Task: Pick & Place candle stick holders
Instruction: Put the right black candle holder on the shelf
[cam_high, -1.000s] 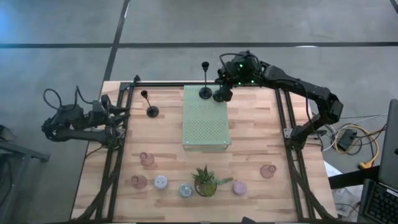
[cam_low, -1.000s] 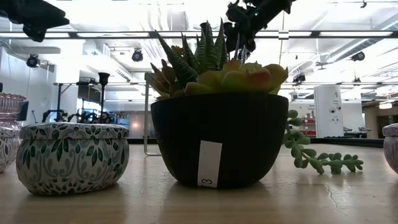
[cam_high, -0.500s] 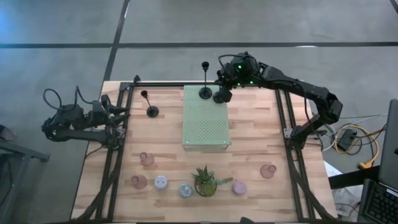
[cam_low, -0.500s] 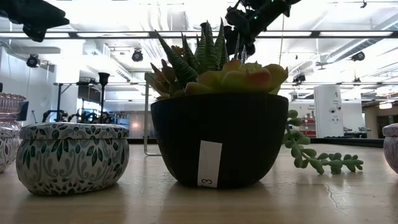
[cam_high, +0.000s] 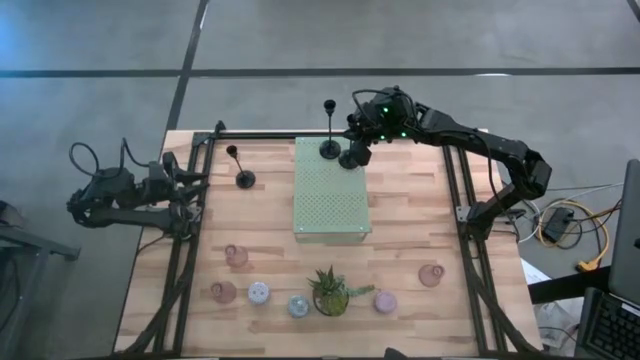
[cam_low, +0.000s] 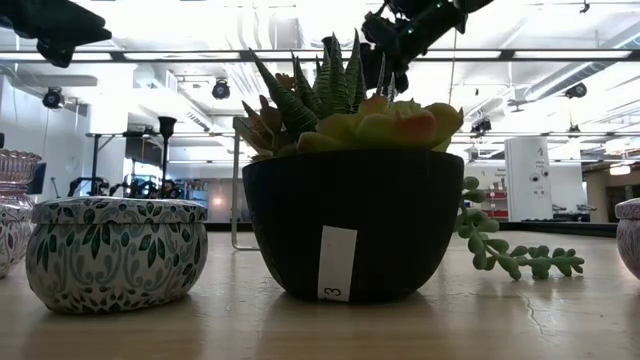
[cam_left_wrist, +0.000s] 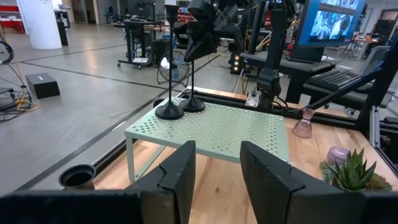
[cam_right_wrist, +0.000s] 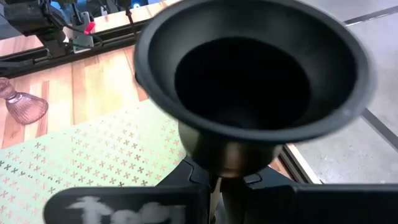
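My right gripper (cam_high: 358, 140) is shut on a slim black candle stick (cam_high: 351, 156) over the far right corner of the pale green raised stand. Its cup fills the right wrist view (cam_right_wrist: 249, 81). A second black stick (cam_high: 330, 148) stands on its round base on the stand beside it. A third (cam_high: 243, 178) stands on the table left of the stand. My left gripper (cam_left_wrist: 217, 180) is open and empty at the table's left edge (cam_high: 190, 185). Three pink glass holders (cam_high: 236, 256) (cam_high: 222, 291) (cam_high: 431, 274) and three pastel cups (cam_high: 259, 293) (cam_high: 298, 306) (cam_high: 385, 302) stand near the front. My right gripper pinches the stick's stem (cam_right_wrist: 214, 182) between its two fingers, just under the cup. The fingers come from the table's far right, slanting down, across the stem. The stick stands upright. Its round base (cam_left_wrist: 193, 104) is at the stand's surface; whether it touches, I cannot tell.
A spiky green potted plant (cam_high: 332, 292) stands at the front middle and blocks much of the low view (cam_low: 350, 235). A black frame (cam_high: 455, 190) runs along the table's sides and far edge. Bare wood lies right of the stand (cam_high: 410, 210).
My right gripper has barely moved with the black stick, which stays upright over the stand's far right corner.
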